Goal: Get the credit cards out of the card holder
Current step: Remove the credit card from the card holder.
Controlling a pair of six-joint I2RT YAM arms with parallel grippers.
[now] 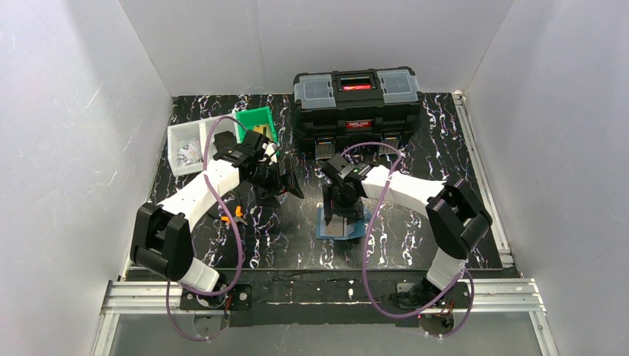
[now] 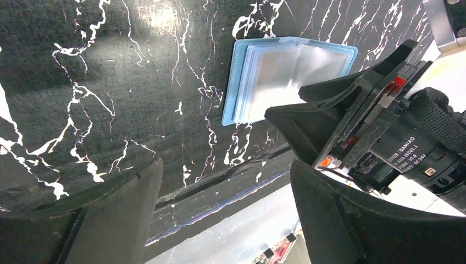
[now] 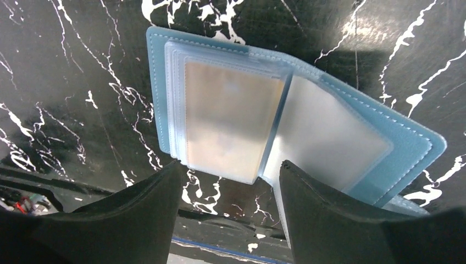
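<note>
The card holder (image 3: 351, 137) lies open on the black marbled table, light blue inside, with several clear sleeves fanned out. An orange-tan card (image 3: 231, 121) sits inside the top left sleeve; the dark card is not visible. My right gripper (image 3: 228, 176) is open and empty, just above the holder's near edge, its right finger (image 3: 340, 220) over the edge of the right sleeve. In the top view it (image 1: 341, 211) hovers over the holder (image 1: 360, 226). My left gripper (image 2: 225, 187) is open and empty, to the left of the holder (image 2: 275, 71); in the top view it (image 1: 288, 184) is raised.
A big black toolbox (image 1: 356, 104) stands at the back centre. A green bin (image 1: 258, 122) and a white bin (image 1: 189, 144) stand at the back left. A small orange-and-black object (image 1: 236, 215) lies under my left arm. White walls enclose the table.
</note>
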